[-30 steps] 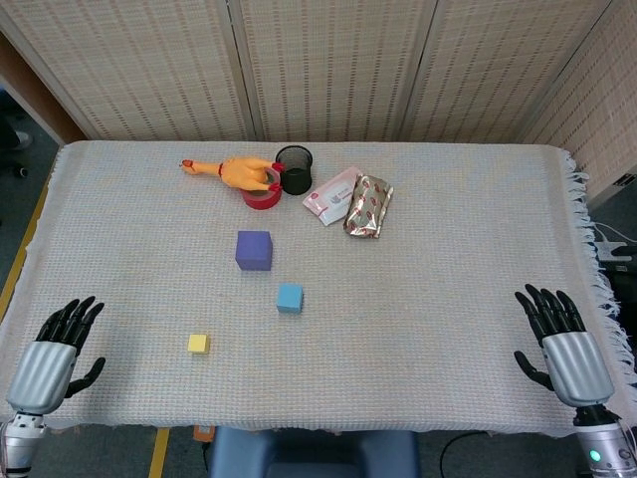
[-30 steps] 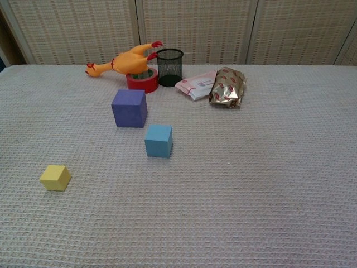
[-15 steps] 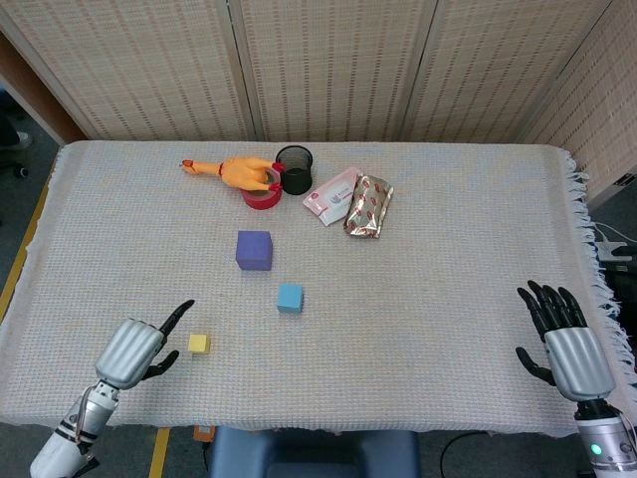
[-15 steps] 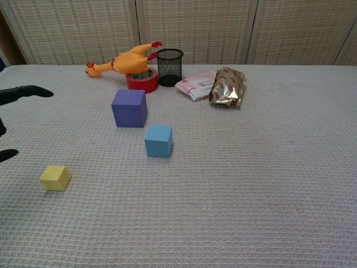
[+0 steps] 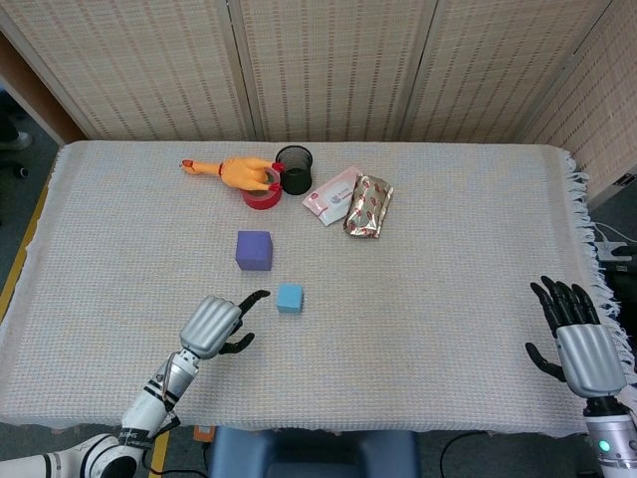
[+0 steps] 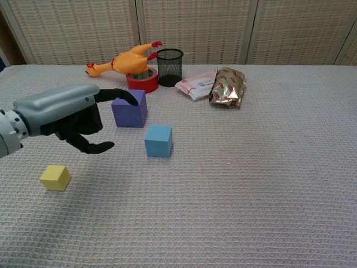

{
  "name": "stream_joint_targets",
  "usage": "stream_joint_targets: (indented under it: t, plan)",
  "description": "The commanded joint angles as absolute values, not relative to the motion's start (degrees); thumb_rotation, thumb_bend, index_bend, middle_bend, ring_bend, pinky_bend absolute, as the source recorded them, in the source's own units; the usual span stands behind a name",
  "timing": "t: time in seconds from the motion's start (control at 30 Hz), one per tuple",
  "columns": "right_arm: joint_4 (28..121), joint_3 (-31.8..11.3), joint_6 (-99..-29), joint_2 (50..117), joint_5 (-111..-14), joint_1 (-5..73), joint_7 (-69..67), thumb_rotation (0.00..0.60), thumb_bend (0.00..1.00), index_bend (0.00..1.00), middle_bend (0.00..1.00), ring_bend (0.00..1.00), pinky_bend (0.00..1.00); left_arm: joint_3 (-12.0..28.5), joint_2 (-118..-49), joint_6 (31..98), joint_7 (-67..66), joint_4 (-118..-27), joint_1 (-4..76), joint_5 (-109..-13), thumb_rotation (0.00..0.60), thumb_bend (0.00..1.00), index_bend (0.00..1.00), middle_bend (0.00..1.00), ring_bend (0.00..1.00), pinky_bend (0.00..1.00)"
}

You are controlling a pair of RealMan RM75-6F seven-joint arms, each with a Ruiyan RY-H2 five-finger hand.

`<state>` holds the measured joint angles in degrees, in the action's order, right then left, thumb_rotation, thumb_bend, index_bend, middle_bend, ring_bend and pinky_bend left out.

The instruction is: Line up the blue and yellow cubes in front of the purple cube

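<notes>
Left hand (image 5: 213,326) raised over the tabletop (image 5: 448,269), holding nothing, one finger stretched forward, thumb apart below, the other fingers curled under the palm. In the chest view, same hand (image 6: 61,114) coming in from the left edge, extended fingertip overlapping the purple cube (image 6: 129,108) in the picture; contact cannot be told. From above, hand just left of the blue cube (image 5: 290,298), not touching it.

Right hand (image 5: 580,344) far off at the near right corner, fingers spread, empty; outside the chest view.

Blue cube (image 6: 158,140) in front of the purple cube (image 5: 254,250) and slightly to its right, a gap between them. Yellow cube (image 6: 55,177) well apart from both, nearer the front edge on the left; hidden under the left hand in the head view.

Further back: red tape roll (image 6: 141,81) with a rubber chicken (image 6: 124,60) lying across it, black mesh cup (image 6: 169,67) just beside the roll. Right of the cup, a white and pink packet (image 6: 196,85) touching a shiny foil pouch (image 6: 227,87). Woven screen panels (image 5: 328,65) behind the tabletop.
</notes>
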<state>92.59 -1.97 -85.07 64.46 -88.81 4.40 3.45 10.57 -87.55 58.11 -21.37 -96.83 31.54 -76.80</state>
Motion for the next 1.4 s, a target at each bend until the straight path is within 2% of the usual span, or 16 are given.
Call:
stream_joint_targets:
  t: [0.03, 0.27, 0.5, 0.9, 0.97, 1.1, 1.4]
  plan:
    - [92.6, -2.0, -85.1, 64.4, -88.8, 4.4, 3.6, 0.600, 0.04, 0.00, 0.00, 0.00, 0.00, 12.7, -92.1, 55.9, -25.1, -92.4, 35.0, -71.1, 0.600, 0.36, 0.20, 1.00, 1.00, 1.00]
    - [92.3, -2.4, -84.4, 64.4, -87.6, 4.5, 3.3, 0.600, 0.04, 0.00, 0.00, 0.00, 0.00, 15.1, -96.8, 53.2, -27.1, -84.8, 39.4, -63.9, 0.600, 0.35, 0.27, 1.00, 1.00, 1.00]
    - [92.5, -2.5, -84.0, 64.2, -87.2, 4.6, 3.2, 0.600, 0.04, 0.00, 0.00, 0.00, 0.00, 15.1, -100.0, 52.5, -27.3, -80.1, 42.0, -60.8, 0.600, 0.36, 0.27, 1.00, 1.00, 1.00]
    - [92.9, -2.6, -83.4, 63.6, -86.4, 4.6, 3.0, 0.600, 0.04, 0.00, 0.00, 0.00, 0.00, 14.4, -103.3, 53.0, -27.1, -77.1, 44.7, -59.8, 0.600, 0.35, 0.27, 1.00, 1.00, 1.00]
    - [93.0, -2.6, -83.5, 63.5, -86.4, 4.6, 2.9, 0.600, 0.04, 0.00, 0.00, 0.00, 0.00, 14.3, -104.0, 53.3, -26.9, -75.8, 45.0, -59.9, 0.600, 0.35, 0.30, 1.00, 1.00, 1.00]
    - [93.0, -2.6, -83.5, 63.3, -86.2, 4.5, 2.8, 0.600, 0.04, 0.00, 0.00, 0.00, 0.00, 14.3, -105.5, 53.7, -25.3, -72.8, 45.5, -60.2, 0.600, 0.35, 0.45, 1.00, 1.00, 1.00]
    - [93.3, -2.7, -83.3, 63.2, -85.9, 4.5, 3.1, 0.600, 0.04, 0.00, 0.00, 0.00, 0.00, 13.6, -106.1, 56.1, -21.1, -71.1, 45.1, -63.9, 0.600, 0.35, 0.54, 1.00, 1.00, 1.00]
